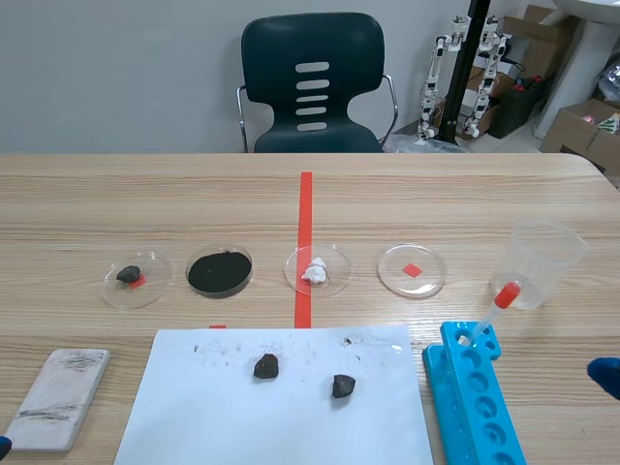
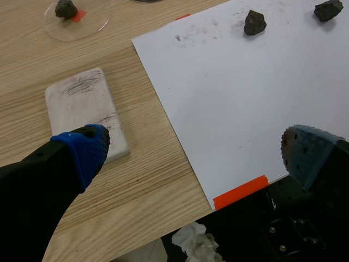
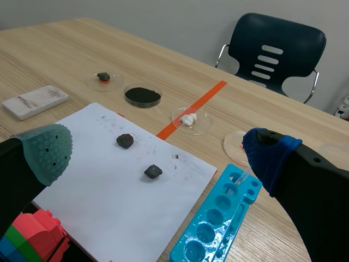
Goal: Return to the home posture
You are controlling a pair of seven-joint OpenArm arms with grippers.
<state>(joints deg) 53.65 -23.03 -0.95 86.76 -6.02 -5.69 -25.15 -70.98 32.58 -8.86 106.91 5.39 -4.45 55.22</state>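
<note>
Left claw spread near white block, right claw spread near blue rack, dark rocks on paper

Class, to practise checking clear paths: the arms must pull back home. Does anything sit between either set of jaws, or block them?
Nothing visible does. Both sets of jaws stand open and empty; the white block, paper sheet and blue rack lie flat below and ahead of them, untouched.

Wooden table — dark chair, grey wall
</note>
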